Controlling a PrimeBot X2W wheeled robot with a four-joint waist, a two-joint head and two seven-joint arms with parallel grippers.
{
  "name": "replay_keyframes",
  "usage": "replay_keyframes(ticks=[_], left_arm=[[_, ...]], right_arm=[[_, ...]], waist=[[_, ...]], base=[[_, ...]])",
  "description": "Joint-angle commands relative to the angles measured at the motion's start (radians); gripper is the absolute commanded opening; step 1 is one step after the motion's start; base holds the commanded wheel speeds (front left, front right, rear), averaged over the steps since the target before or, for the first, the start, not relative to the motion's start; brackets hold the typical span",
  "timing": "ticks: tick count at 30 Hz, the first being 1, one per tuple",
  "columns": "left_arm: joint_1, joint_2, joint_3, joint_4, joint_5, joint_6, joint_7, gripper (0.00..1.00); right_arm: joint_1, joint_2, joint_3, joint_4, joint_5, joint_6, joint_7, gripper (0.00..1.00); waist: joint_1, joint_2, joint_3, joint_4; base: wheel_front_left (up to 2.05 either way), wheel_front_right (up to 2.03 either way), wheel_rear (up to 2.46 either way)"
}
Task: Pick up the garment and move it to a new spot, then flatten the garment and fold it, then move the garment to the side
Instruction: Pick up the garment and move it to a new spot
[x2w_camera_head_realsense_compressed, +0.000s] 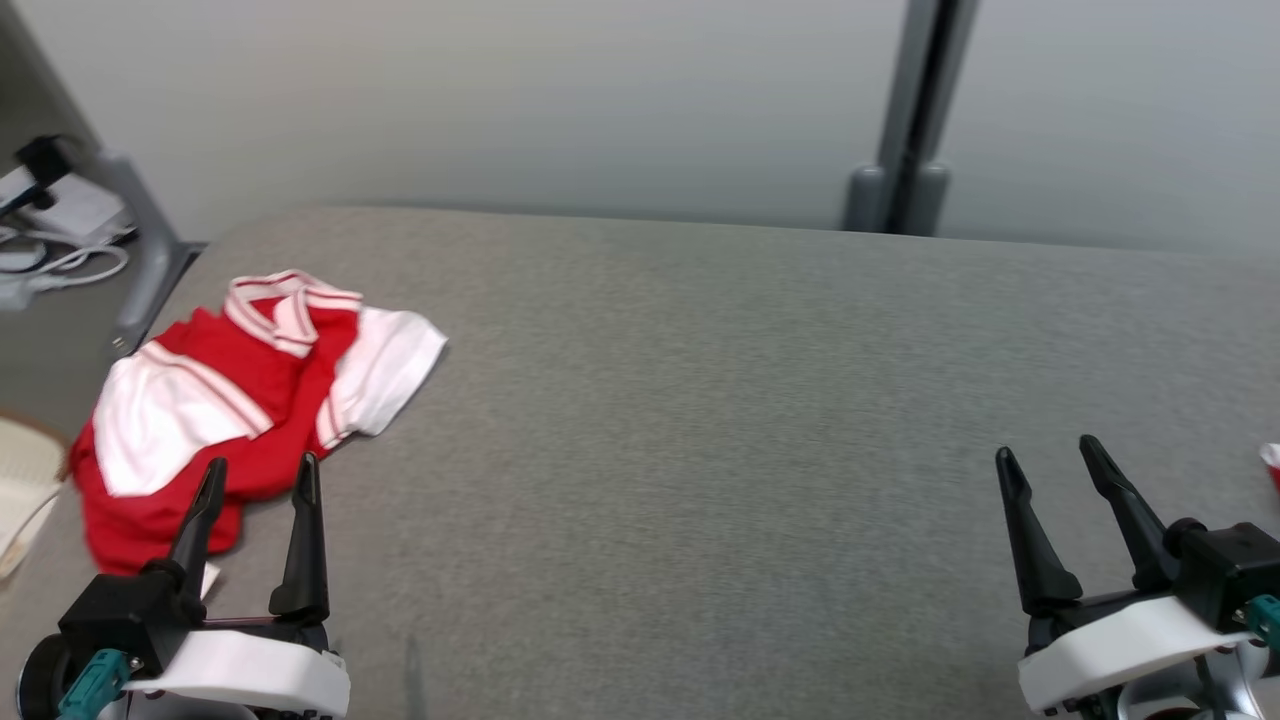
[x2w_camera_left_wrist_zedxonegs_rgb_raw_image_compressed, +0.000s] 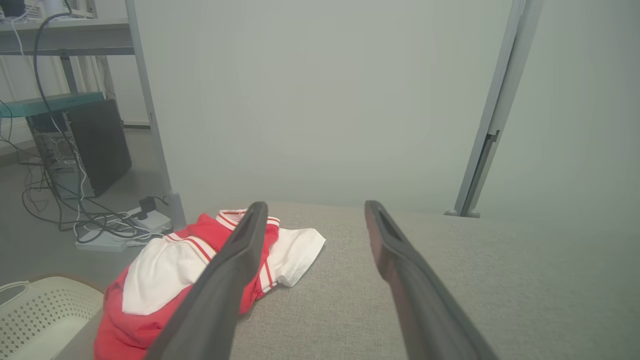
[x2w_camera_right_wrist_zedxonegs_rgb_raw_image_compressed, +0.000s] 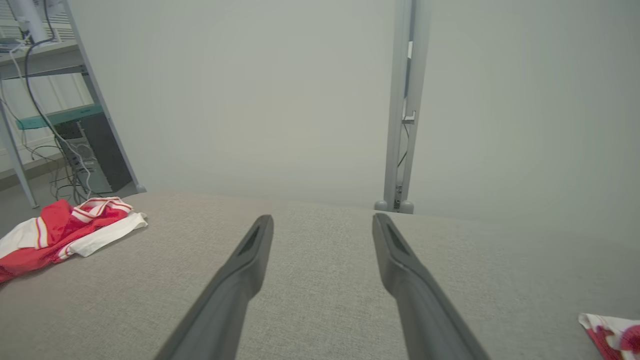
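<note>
Garment (x2w_camera_head_realsense_compressed: 250, 400): a red and white shirt, crumpled, lying on the left end of the grey table (x2w_camera_head_realsense_compressed: 700, 400) toward its far left corner, beside a pale basket (x2w_camera_head_realsense_compressed: 20, 470) that sits off the table edge. Nothing holds it.

Left gripper (x2w_camera_head_realsense_compressed: 262, 463): jaws apart, empty, its tips just in front of the shirt's near hem. Right gripper (x2w_camera_head_realsense_compressed: 1045, 448): jaws apart, empty, well away at the near right. Both sit raised along the near edge, which reads as a ready stance, with the pick-up not yet begun.

Orientation: the striped collar faces the far edge and the hem faces the robot. The long axis runs diagonally from near left to far right, and one white sleeve is thrown out to the right.

A scrap of red and white cloth (x2w_camera_head_realsense_compressed: 1272, 462) lies at the right edge – not identifiable.
</note>
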Motion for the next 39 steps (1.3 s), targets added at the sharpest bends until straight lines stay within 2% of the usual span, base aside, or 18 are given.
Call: replay_keyframes(ticks=[1,7,12,22,28,32,36,37,39], left_arm=[[-0.014,0.001,0.007,0.003,-0.003,0.001,-0.007,1.00],[-0.013,-0.012,0.018,0.017,-0.009,-0.007,-0.026,1.00],[-0.019,-0.014,0.034,0.024,-0.007,-0.015,-0.038,1.00],[-0.030,-0.018,0.058,0.015,0.021,-0.035,-0.053,1.00],[-0.103,-0.012,0.089,0.025,0.063,-0.046,-0.059,1.00],[-0.206,-0.012,0.114,0.080,0.049,-0.087,-0.057,1.00],[-0.343,0.013,0.127,0.238,0.000,-0.165,-0.019,1.00],[-0.343,0.013,0.127,0.238,0.000,-0.165,-0.019,1.00],[-0.413,0.020,0.117,0.347,-0.017,-0.210,0.014,1.00]], right_arm=[[-0.013,-0.003,0.003,-0.001,0.000,0.000,-0.003,1.00],[-0.029,-0.003,0.035,0.016,0.012,0.000,-0.009,1.00],[-0.037,-0.003,0.049,0.029,0.019,0.000,-0.012,1.00],[-0.048,-0.003,0.053,0.037,0.024,0.000,-0.018,1.00],[-0.068,-0.003,0.044,0.017,0.010,0.000,-0.005,1.00],[-0.093,-0.003,0.049,-0.012,-0.009,0.000,0.014,1.00],[-0.124,-0.003,0.054,-0.039,-0.032,0.000,0.038,1.00],[-0.124,-0.003,0.054,-0.039,-0.032,0.000,0.038,1.00],[-0.139,-0.003,0.055,-0.048,-0.042,0.000,0.047,1.00]], waist=[[0.0000,-0.0001,0.019,0.058],[0.0000,-0.0001,0.022,0.158],[0.0000,-0.0001,0.023,0.206],[0.0000,-0.0001,0.037,0.215],[0.0000,-0.0001,0.079,0.198],[0.0000,-0.0001,0.138,0.170],[0.0000,-0.0001,0.210,0.134],[0.0000,-0.0001,0.210,0.134],[0.0000,-0.0001,0.244,0.117]], base=[[0.00,0.00,0.00],[0.00,0.00,0.00],[0.00,0.00,0.00],[0.00,0.00,0.00],[0.00,0.00,0.00],[0.00,0.00,0.00],[0.00,0.00,0.00],[0.00,0.00,0.00],[0.00,0.00,0.00]])
